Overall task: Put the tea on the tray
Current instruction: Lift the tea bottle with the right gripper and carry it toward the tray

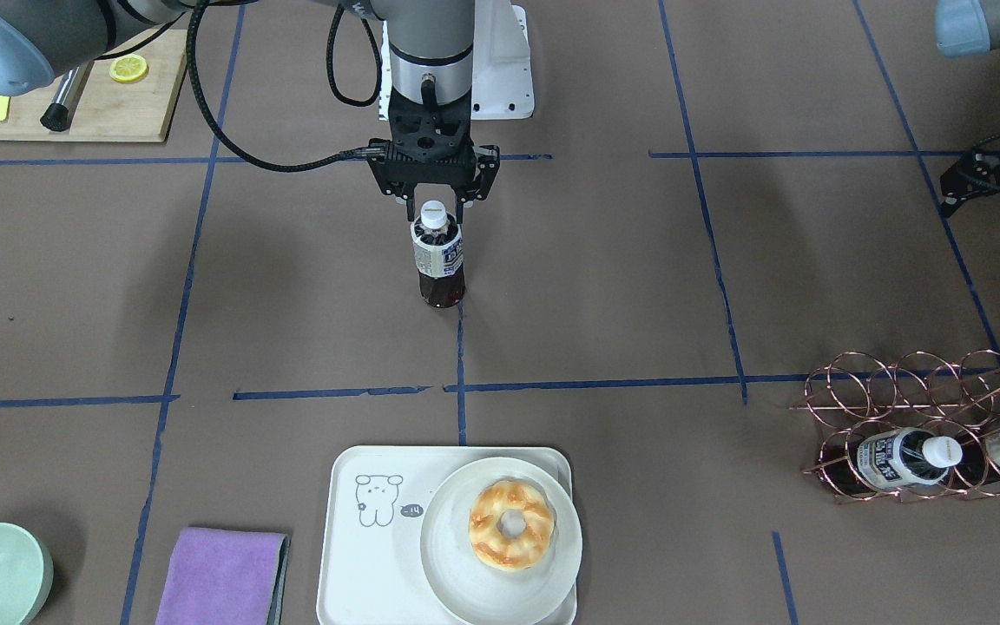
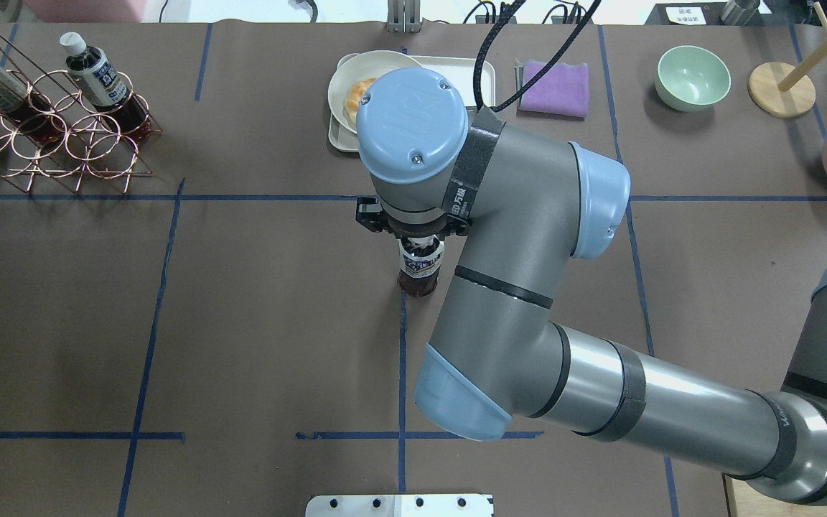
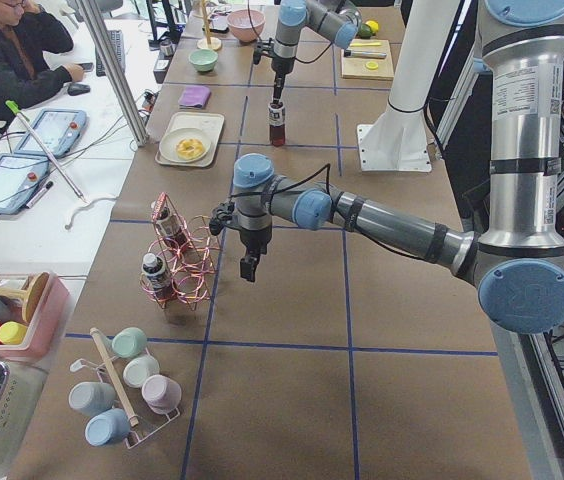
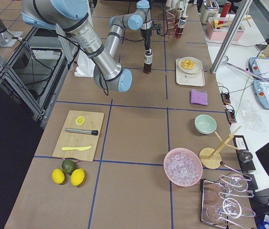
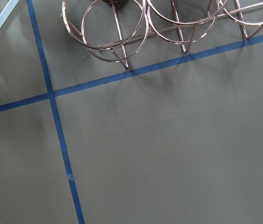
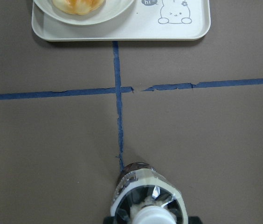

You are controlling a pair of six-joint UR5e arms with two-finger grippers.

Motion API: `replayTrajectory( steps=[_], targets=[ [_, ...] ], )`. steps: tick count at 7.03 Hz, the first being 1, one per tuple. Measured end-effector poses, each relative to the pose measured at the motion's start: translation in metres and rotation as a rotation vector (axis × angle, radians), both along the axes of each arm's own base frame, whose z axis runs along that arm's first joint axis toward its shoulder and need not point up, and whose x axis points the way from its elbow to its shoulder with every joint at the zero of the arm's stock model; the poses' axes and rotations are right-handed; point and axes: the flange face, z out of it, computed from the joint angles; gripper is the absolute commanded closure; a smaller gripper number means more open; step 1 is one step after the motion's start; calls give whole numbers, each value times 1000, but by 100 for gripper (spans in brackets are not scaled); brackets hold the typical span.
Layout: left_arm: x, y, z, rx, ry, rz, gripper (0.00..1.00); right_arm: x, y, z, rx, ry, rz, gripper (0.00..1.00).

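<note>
1. Standing upright on the table, the tea sat on a blue tape line at mid-table, well short of the tray.
2. The tray lay on the far side from the robot, straight ahead of the bottle along that tape line. A plate with a doughnut filled one end, and the end with the bear drawing was bare.
3. So nothing was delivered yet: the bottle was out of the rack, where two more bottles lay, far left in the overhead view. What was left, by my reading, was the lift, the carry across and the set-down on the bare end.
4. The right gripper hung straight over the tea, pointing down, its jaws either side of the white cap and shoulder.
5. The jaws stood about as wide as the bottle's shoulder. Whether they were pinching it or just flanking it, I could not tell, nor whether the bottle's base was off the table.
6. The left gripper hovered beside the rack, pointing down at bare table, with nothing seen in it. Its jaws stood wide open.
</note>
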Motion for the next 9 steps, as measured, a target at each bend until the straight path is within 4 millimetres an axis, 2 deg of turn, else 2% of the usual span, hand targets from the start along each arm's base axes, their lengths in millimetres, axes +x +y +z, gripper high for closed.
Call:
replayTrajectory(
  steps=[1, 3, 5, 6, 7, 9],
  targets=[
    [0, -1, -1, 2, 1, -1, 0, 0, 0, 1, 0, 1, -2, 55],
    [1, -3, -3, 4, 3, -3, 0, 0, 0, 2, -4, 4, -5, 99],
    [1, -3, -4, 4, 3, -4, 0, 2, 0, 5, -7, 9, -2, 100],
    [1, -3, -4, 5, 3, -4, 0, 9, -5, -2, -9, -5, 4, 100],
    [1, -3, -4, 5, 3, -4, 0, 24, -18, -13, -12, -28, 18, 100],
    [1, -3, -5, 6, 4, -6, 0, 67, -58, -33, 24, -57, 59, 100]
  ],
)
